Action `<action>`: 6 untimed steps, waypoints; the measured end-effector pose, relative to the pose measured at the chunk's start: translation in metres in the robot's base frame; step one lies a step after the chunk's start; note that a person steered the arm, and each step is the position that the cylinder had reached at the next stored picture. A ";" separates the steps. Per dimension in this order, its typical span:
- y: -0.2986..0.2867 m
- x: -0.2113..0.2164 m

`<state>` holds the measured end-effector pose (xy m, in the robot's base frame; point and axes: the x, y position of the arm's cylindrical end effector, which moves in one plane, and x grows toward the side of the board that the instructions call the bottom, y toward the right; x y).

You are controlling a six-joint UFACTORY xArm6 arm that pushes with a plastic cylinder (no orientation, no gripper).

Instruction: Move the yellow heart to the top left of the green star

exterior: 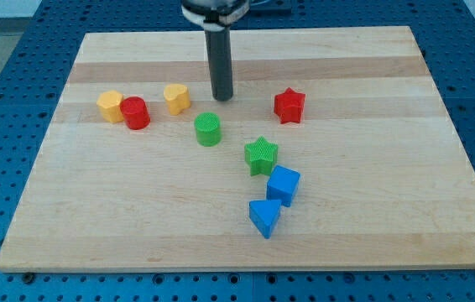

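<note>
The yellow heart (177,98) lies on the wooden board left of centre, toward the view's top. The green star (261,155) lies near the board's middle, down and to the right of the heart. My tip (221,96) rests on the board just to the right of the yellow heart, with a small gap between them, and up and to the left of the green star. A green cylinder (208,129) stands between the heart and the star, just below my tip.
A yellow hexagon block (111,106) and a red cylinder (135,112) touch each other at the left. A red star (289,105) lies right of my tip. A blue cube (284,184) and a blue triangle (263,217) sit below the green star.
</note>
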<state>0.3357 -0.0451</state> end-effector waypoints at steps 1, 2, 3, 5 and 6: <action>-0.071 -0.009; -0.112 0.008; -0.055 0.025; 0.003 0.037; 0.001 0.051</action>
